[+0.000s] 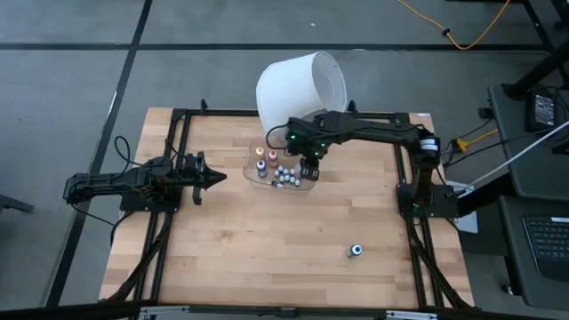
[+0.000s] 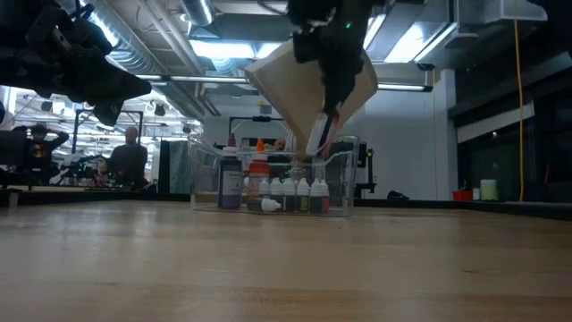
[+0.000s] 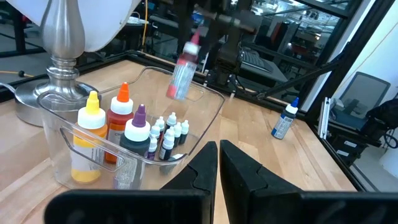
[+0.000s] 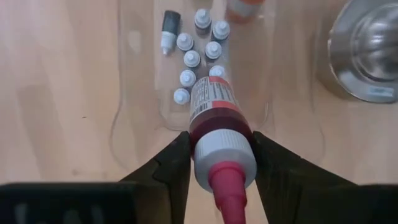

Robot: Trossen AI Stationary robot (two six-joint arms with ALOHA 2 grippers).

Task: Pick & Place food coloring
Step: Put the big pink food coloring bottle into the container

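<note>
Nearest my right wrist camera is a red-capped food coloring bottle (image 4: 214, 121), clamped by its collar between the right gripper's (image 1: 313, 160) two fingers and hanging above the clear plastic tray (image 1: 252, 163). From table height the bottle (image 2: 322, 134) tilts, its base over the tray's right end, not touching what stands inside.

In the tray I count three larger bottles: a yellow-capped one (image 3: 88, 140), an orange-capped one (image 3: 119, 118) and a purple-capped one (image 3: 135, 134). Beside them stands a cluster of tiny white-capped bottles (image 4: 193, 59); I make out about seven upright plus one dark one lying on its side (image 4: 169, 28), though some may be hidden behind the held bottle. One more bottle, blue-capped (image 1: 356, 251), stands alone on the table, well apart, near the front right.

The left gripper (image 1: 213, 177) waits over the left side of the table, its fingers pressed together on nothing, pointing towards the tray.

A table lamp stands just beyond the tray at the far side, its white shade (image 1: 298, 87) tilted and its metal base (image 3: 53, 93) touching the table close by the tray. The table (image 1: 267, 249) is light wooden butcher block inside a black frame. Beyond it I see a workshop with ceiling strip lights and a seated person (image 2: 130, 156) far off on the left.
</note>
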